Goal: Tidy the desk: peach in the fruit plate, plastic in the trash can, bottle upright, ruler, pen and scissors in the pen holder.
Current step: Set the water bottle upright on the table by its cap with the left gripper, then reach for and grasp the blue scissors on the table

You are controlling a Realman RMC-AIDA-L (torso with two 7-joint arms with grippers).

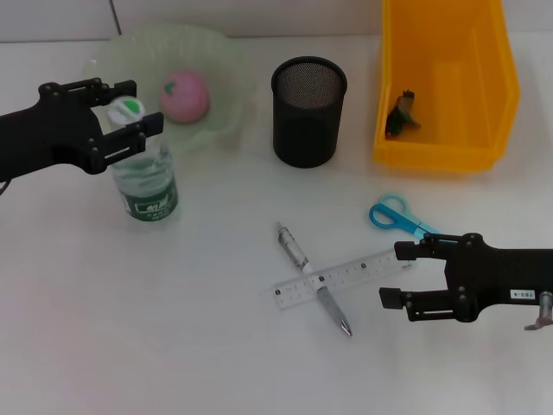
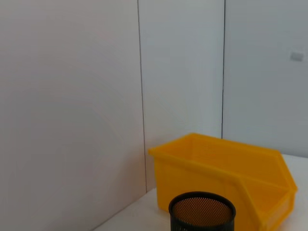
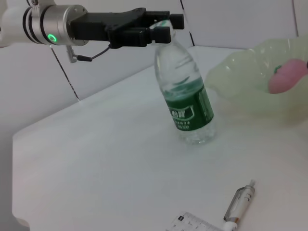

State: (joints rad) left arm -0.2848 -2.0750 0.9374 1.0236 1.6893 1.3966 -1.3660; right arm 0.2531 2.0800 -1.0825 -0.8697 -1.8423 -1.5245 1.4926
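Head view: you are looking at the left gripper (image 1: 131, 110) positioned at the neck of the clear plastic water bottle with a green label (image 1: 146, 177). The bottle is standing upright on the white desk (image 1: 173, 328), just in front of the pale green fruit plate (image 1: 223, 65). The two black fingers are flanking the white cap; you cannot tell whether they are pressing on it. The pink peach (image 1: 185, 95) is resting inside the plate. The black mesh pen holder (image 1: 308, 111) is standing between the plate and the yellow plastic bin (image 1: 445, 82), which is containing a small crumpled dark scrap (image 1: 401, 114). The clear plastic ruler (image 1: 341, 278) is lying flat with the silver pen (image 1: 313, 278) crossing it. The right gripper (image 1: 399, 275) is hovering with fingers spread apart at the ruler's end. The blue-handled scissors (image 1: 393, 216) are lying just beyond it.

Left wrist view: you are seeing the pen holder (image 2: 202, 212) in front of the bin (image 2: 226, 175), with grey wall panels behind.

Right wrist view: you are seeing the left gripper (image 3: 163, 28) at the cap of the bottle (image 3: 187, 96), the plate (image 3: 255, 79) holding the peach (image 3: 288, 76), and the pen (image 3: 239, 202) beside the ruler (image 3: 195, 224).
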